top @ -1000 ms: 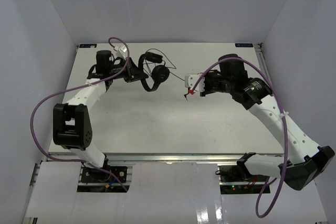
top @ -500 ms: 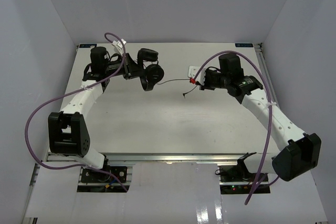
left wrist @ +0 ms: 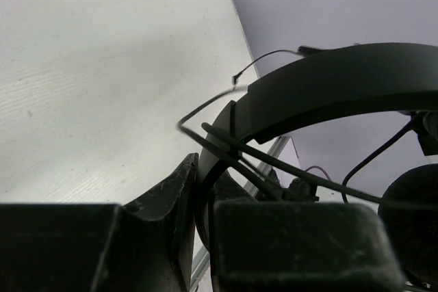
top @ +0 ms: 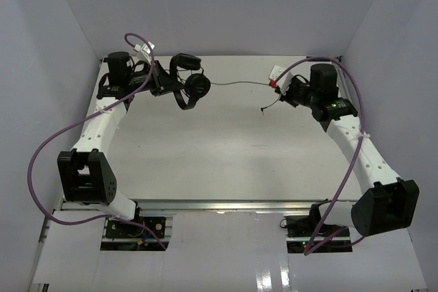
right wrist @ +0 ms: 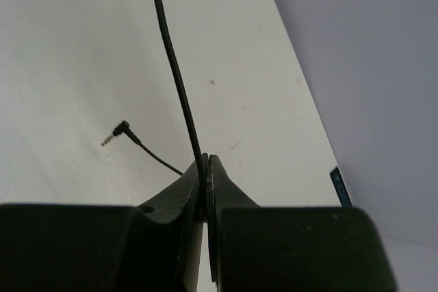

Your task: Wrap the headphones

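Note:
The black headphones [top: 186,81] hang above the table's back left. My left gripper [top: 161,84] is shut on their thin headband [left wrist: 328,94]. In the left wrist view the jaws [left wrist: 204,172] pinch the band partway along, loops of cord cross the band, and one padded earcup [left wrist: 413,218] shows at the right edge. The thin cord [top: 239,84] runs nearly straight from the earcup to my right gripper [top: 276,83] at the back right. That gripper [right wrist: 204,163] is shut on the cord [right wrist: 171,59]. The short tail with the plug [right wrist: 113,135] dangles below it over the table [top: 263,109].
The white table [top: 219,155] sits between pale walls on three sides. Thick purple robot cables [top: 48,148] [top: 342,189] loop beside each arm. A blue label [right wrist: 339,184] marks the table's back right edge, close to my right gripper.
Both arms have swung outward and toward the back wall. The headphones went left and back, the right gripper went right, and the cord between them is drawn out straight.

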Tool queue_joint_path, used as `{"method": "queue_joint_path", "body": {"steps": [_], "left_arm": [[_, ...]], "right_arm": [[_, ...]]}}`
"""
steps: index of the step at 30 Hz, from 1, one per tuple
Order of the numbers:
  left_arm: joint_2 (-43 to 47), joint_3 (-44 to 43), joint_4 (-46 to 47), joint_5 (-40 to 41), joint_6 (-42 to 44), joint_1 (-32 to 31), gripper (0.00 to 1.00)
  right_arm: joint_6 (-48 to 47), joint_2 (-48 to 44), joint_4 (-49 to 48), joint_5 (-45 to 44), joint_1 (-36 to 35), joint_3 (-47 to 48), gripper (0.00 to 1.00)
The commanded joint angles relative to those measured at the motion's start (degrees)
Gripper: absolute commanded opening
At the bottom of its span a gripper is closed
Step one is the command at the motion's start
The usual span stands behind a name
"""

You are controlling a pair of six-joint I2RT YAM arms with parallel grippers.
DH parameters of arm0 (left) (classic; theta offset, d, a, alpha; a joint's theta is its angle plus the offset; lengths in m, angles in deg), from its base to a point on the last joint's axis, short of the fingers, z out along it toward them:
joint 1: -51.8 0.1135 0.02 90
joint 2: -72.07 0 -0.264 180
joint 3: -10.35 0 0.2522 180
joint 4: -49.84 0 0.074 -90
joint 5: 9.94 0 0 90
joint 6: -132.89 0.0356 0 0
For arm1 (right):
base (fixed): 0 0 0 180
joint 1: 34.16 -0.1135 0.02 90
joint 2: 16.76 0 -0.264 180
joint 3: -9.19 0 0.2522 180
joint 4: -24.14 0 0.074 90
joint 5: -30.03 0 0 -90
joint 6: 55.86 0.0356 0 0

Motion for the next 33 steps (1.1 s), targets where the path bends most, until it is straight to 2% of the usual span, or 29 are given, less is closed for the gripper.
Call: {"method": "queue_joint_path", "body": {"steps": [1, 7, 16, 25, 33], "left_arm": [[-0.3, -1.9, -7.0, 2.4, 3.8, 0.3, 0.00], [1.4, 5.1, -12.6, 5.1, 9.1, 0.2, 0.00], [7.5, 19.4, -15.4, 10.4, 13.0, 0.1, 0.00], [8.4, 19.8, -16.9, 12.3, 13.7, -0.1, 0.00], [7.8, 13.6, -17.6, 17.0, 12.4, 2.0, 0.00]], "right_arm": [[8.2, -1.5, -5.2, 2.6, 5.5, 4.4, 0.08], [20.2, -0.3, -9.5, 8.0, 5.5, 5.8, 0.08], [29.0, 1.7, -19.9, 2.4, 5.5, 3.4, 0.08], [30.1, 1.3, -22.2, 1.4, 5.5, 1.6, 0.08], [24.3, -3.9, -17.8, 3.3, 5.6, -5.5, 0.08]]}}
